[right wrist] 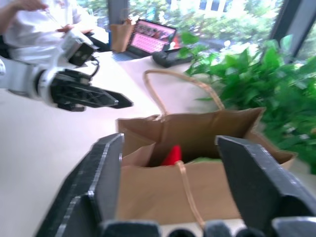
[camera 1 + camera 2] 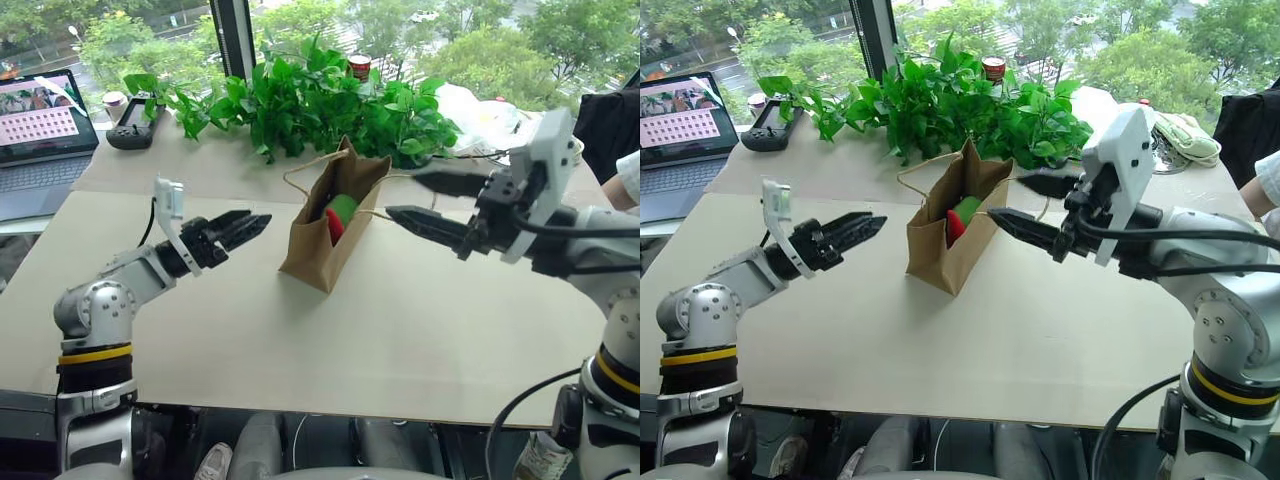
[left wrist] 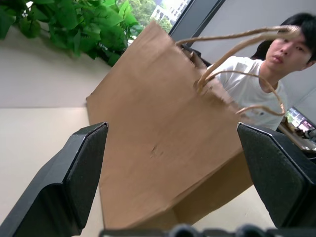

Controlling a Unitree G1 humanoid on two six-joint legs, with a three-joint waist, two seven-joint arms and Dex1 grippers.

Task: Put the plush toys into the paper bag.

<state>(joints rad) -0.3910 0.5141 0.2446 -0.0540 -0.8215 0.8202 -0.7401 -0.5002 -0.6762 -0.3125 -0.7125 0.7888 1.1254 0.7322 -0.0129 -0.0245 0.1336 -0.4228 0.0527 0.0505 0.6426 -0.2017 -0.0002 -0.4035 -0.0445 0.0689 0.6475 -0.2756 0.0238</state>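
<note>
Standing upright near the middle of a pale beige table (image 2: 400, 340): a brown kraft paper bag (image 2: 325, 245), mouth open, tan cord handles looping above the rim. Inside it, both plush toys: the red chili-shaped one (image 2: 333, 226) and the bright-green one (image 2: 343, 208), poking up side by side just below the rim.

To the bag's left, apart from it: left gripper (image 2: 250, 226), fingers spread with nothing between them, aimed at the bag's side. To the bag's right, near the mouth and the cord handle: right gripper (image 2: 413, 196), fingers parted, empty, with no contact that can be confirmed.

Along the table's far edge, behind the bag: a thick row of leafy green plants (image 2: 320, 100). Among the leaves, a red-and-white can (image 2: 359, 66). At the far left corner, an open laptop (image 2: 40, 125) with a lit screen; beside it a black handheld controller (image 2: 135, 122) and a small cup (image 2: 115, 100). At the far right, a crumpled white plastic bag (image 2: 480, 120).

Beyond the table: large windows with a dark frame post (image 2: 233, 35), treetops and a street outside. At the right edge, a person's white sleeve (image 2: 630, 175); in the left wrist view, a person in a white T-shirt (image 3: 247, 91) seated past the bag.
</note>
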